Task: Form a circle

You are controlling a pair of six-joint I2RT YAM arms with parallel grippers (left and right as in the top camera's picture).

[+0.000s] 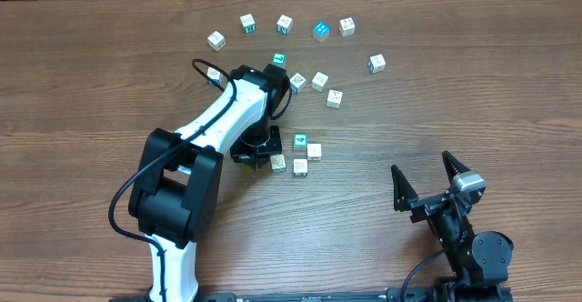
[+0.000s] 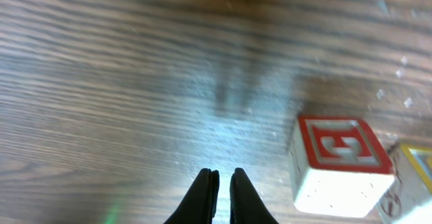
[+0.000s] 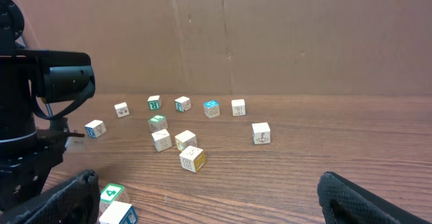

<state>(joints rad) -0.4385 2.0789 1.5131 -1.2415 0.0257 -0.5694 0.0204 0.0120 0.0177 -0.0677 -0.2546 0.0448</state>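
The circle is only a loose arc of small cubes at the back of the table, from a white cube (image 1: 216, 39) past a teal cube (image 1: 320, 30) to a white cube (image 1: 376, 63). Four more cubes (image 1: 319, 81) lie inside the arc. A second cluster (image 1: 300, 140) lies mid-table. My left gripper (image 1: 262, 159) (image 2: 223, 173) points down at the table beside this cluster, shut, holding nothing. A white cube with a red letter (image 2: 341, 163) stands just right of its tips. My right gripper (image 1: 421, 164) (image 3: 206, 178) is open and holds nothing, at the front right.
A brown cardboard wall (image 3: 270, 35) closes off the back of the wood table (image 1: 473, 102). The left arm (image 1: 209, 125) reaches diagonally across the left half. A cube marked 4 (image 3: 111, 193) sits near my left gripper.
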